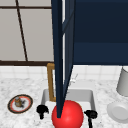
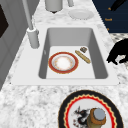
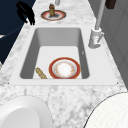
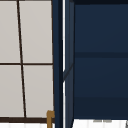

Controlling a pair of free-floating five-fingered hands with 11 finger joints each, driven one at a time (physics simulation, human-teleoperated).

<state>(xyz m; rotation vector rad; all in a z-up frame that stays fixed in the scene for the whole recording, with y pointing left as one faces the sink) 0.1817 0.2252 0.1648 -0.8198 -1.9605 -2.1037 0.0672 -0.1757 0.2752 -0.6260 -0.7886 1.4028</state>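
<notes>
The left hand [image 1: 42, 110] hangs in the air at the near left corner of the sink [image 1: 87, 96], fingers curled downward and holding nothing. The right hand [image 1: 91, 115] hangs at the near right corner of the sink, fingers likewise curled and empty. Between the two hands, near the camera, sits a large red ball [image 1: 67, 115].

In the left side view a hand [image 2: 117, 52] hovers over the near edge of the marble table [image 2: 30, 100], just beside the sink rim, fingers drooping down. In the right side view a hand [image 3: 25, 12] hovers over the far left corner of the sink.

Inside the sink basin lies a red-rimmed plate [image 2: 63, 62], flat on the bottom. Just beside it lies a tan stick-shaped object [image 2: 82, 56], with a small brown piece [image 2: 83, 49] at its far end.

On the table left of the sink rests a decorated plate [image 1: 20, 103] carrying a small brown jar [image 1: 18, 101]. On the table right of the sink sits a white bowl [image 1: 118, 111], with a grey canister [image 1: 123, 82] behind it. A faucet [image 3: 96, 37] stands at the back of the sink.

Above, a dark blue cabinet door [image 1: 61, 50] stands open, edge toward the camera, in front of a window [image 1: 25, 32].
</notes>
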